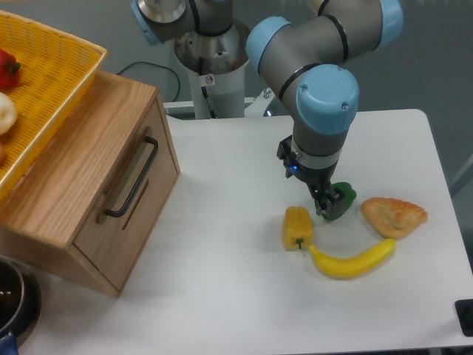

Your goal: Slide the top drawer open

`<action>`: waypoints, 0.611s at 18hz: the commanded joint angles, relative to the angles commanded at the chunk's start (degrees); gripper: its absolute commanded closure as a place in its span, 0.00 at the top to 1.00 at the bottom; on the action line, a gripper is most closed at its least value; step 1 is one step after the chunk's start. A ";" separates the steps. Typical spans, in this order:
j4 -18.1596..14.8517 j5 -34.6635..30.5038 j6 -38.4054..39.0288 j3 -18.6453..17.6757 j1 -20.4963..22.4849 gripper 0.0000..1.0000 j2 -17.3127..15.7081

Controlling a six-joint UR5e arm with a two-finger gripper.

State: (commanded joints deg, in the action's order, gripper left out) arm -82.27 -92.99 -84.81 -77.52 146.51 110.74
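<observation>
Bottom left corner of frame: rim of a dark metal pot [10, 299], mostly cut off. Bottom right edge: a small black object [465, 316], can't tell what it is.

Lower centre-right on the white table [222, 296]: yellow banana [353, 262] lying curved, its stem end touching the base of a yellow bell pepper [296, 227]. Just behind the banana's far tip — a tan pastry [394, 216], flat on the table.

Gripper [327, 204] is centre-right, pointing down, fingertips high above the table, in front of a green pepper [341, 200] that sits between the yellow pepper and the pastry. Fingers hide part of the green pepper from this angle; they're open and well above the table, not clamped on it.

Left of frame: light oak cabinet, front face angled toward the camera. The top drawer [122, 203] is in that front face, flush with the cabinet body — closed. Its black bar handle [131, 177] runs along the panel. Gripper is well apart from the handle, off to the right.

Upper left: yellow mesh basket [52, 66] on top of the cabinet, holding a red item [7, 68] and a pale round one [4, 112] at the frame edge.

Top centre: arm base and grey/blue joints [325, 96] rising out of frame
</observation>
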 joint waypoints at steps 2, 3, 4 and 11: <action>0.09 0.00 0.00 -0.09 0.09 1.00 0.00; 0.00 0.00 0.00 -0.09 0.09 1.00 -0.17; 0.00 0.09 0.00 -0.26 0.00 1.00 -0.26; -0.35 4.30 0.18 -1.40 0.09 1.00 -0.44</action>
State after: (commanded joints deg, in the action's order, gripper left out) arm -82.62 -88.69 -84.64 -78.92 146.60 110.31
